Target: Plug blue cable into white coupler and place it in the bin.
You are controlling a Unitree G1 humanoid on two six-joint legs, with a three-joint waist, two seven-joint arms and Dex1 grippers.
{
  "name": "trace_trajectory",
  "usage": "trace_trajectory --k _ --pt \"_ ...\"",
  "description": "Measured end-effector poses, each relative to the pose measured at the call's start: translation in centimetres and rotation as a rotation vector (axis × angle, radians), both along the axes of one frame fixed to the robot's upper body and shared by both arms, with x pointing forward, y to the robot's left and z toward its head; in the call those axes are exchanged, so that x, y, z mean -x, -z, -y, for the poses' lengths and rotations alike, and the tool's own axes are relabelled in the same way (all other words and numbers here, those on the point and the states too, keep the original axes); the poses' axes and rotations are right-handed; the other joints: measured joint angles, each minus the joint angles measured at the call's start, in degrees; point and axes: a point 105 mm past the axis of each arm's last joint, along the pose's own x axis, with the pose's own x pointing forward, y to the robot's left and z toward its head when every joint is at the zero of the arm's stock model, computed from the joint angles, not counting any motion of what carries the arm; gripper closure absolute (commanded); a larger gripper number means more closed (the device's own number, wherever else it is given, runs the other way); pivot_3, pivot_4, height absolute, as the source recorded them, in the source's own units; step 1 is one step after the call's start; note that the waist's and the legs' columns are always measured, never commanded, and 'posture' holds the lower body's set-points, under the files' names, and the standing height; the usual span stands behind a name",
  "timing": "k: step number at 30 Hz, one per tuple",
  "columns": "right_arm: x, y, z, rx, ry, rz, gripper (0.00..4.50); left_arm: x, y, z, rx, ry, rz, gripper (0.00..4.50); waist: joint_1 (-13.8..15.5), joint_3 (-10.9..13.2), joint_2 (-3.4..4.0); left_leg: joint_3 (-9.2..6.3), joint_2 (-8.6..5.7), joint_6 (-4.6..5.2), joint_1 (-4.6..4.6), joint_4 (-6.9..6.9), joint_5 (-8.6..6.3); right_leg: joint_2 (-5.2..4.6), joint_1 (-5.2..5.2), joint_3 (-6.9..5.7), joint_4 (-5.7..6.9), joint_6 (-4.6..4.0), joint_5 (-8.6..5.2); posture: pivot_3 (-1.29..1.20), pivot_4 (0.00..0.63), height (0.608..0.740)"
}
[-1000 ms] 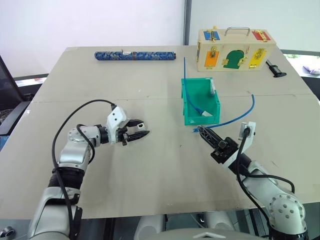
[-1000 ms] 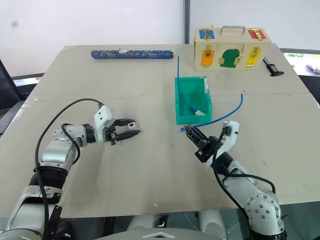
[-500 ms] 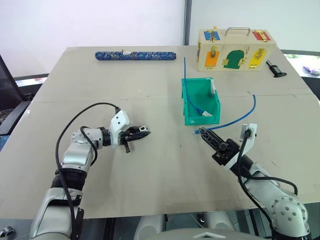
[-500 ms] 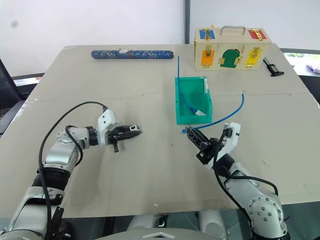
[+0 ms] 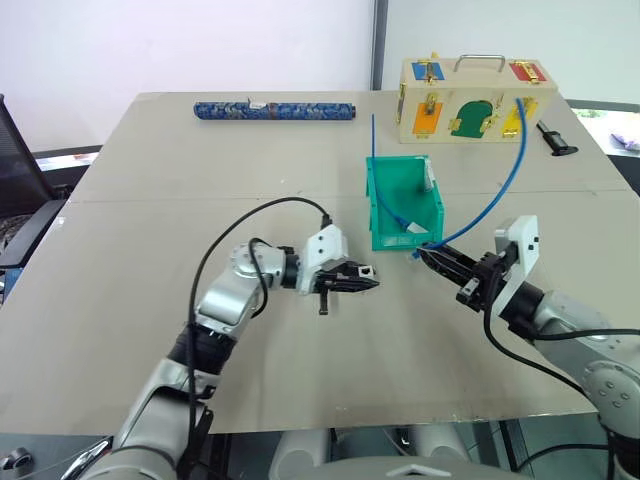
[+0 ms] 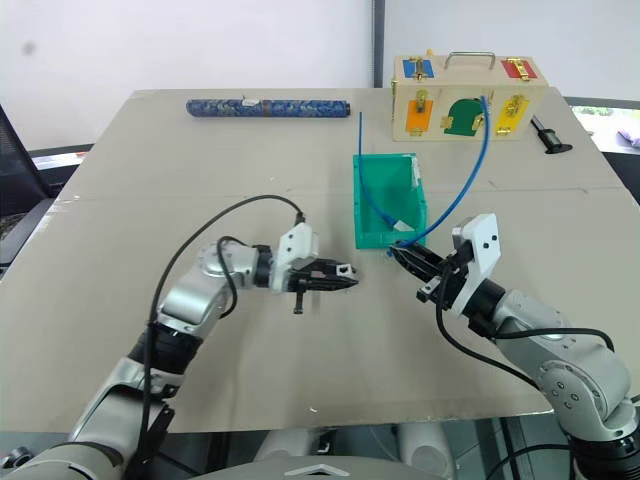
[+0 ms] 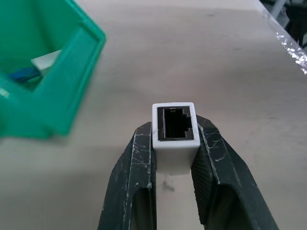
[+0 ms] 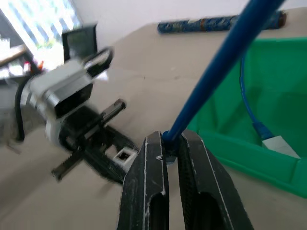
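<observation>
The left end effector (image 5: pixel 362 279) pinches the white coupler (image 7: pixel 175 136) between its two black fingers, with the dark socket facing up. The right end effector (image 5: pixel 432 256) is pressed together on the blue cable (image 5: pixel 500 190) close to its plug end; from there the cord arcs up and back over the counter (image 5: pixel 150 200) toward the pale wooden box (image 5: pixel 476 97). The two tips face each other across a short stretch of bare counter, near but apart.

Judged from this, both parts are picked up and roughly lined up, but the plug is not yet in the socket. Mating them is still to do, and so is setting the joined pair into the bin (image 5: pixel 388 199).

That bin stands just behind the gap between the two end effectors, its scooped front turned toward them. It already holds another blue cord and a white piece. Its front lip is close to the right end effector, so any approach from that side likely has to stay clear of the rim.

In front of the bin and to the robot's left the counter is open, which leaves room for bringing the parts together. The dark-blue patterned tube (image 5: pixel 272 110) lies well away at the far edge. The near edge of the counter is well behind both wrists.
</observation>
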Motion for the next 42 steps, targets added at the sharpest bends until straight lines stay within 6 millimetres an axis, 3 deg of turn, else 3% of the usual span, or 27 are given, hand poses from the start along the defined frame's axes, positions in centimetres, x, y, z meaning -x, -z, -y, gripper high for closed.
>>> trace_trajectory --k 5,14,19,23,42 --pt "-0.3 0.0 -1.3 0.142 -0.152 0.061 4.50 -1.2 1.7 0.9 -0.069 -0.021 0.005 4.11 0.16 0.04 -0.02 0.01 -0.04 0.00 -0.03 0.06 0.00 -0.02 0.00 0.02 -0.01 0.01 0.01 0.00 0.150 0.740" --pt "-2.4 1.5 -4.0 0.314 -0.345 0.092 4.50 -1.5 1.7 1.0 -0.100 0.018 0.066 4.11 0.29 0.03 -0.03 -0.03 -0.04 0.00 -0.03 0.08 0.00 -0.05 0.01 0.00 0.00 0.00 0.02 0.00 0.150 0.740" --pt "-3.7 2.8 -4.1 0.387 -0.389 0.084 4.50 -1.5 1.7 1.1 -0.106 0.030 0.085 4.11 0.33 0.03 -0.03 -0.03 -0.06 0.00 -0.04 0.09 0.00 -0.08 0.00 0.00 -0.01 0.00 0.02 0.00 0.150 0.740" --pt "-4.3 2.7 -4.1 0.432 -0.421 0.109 4.50 -1.4 1.7 1.1 -0.107 0.030 0.088 4.11 0.34 0.03 -0.03 -0.08 -0.06 0.00 -0.03 0.08 0.00 -0.07 0.00 -0.02 0.00 0.00 0.02 0.00 0.150 0.740" --pt "-3.9 3.0 -4.7 0.558 -0.555 0.159 4.50 -1.3 1.9 1.1 -0.102 0.016 0.091 4.11 0.34 -0.03 -0.01 -0.06 -0.07 0.00 0.06 0.09 0.00 -0.09 0.06 -0.02 0.04 0.00 0.02 0.00 0.150 0.740"
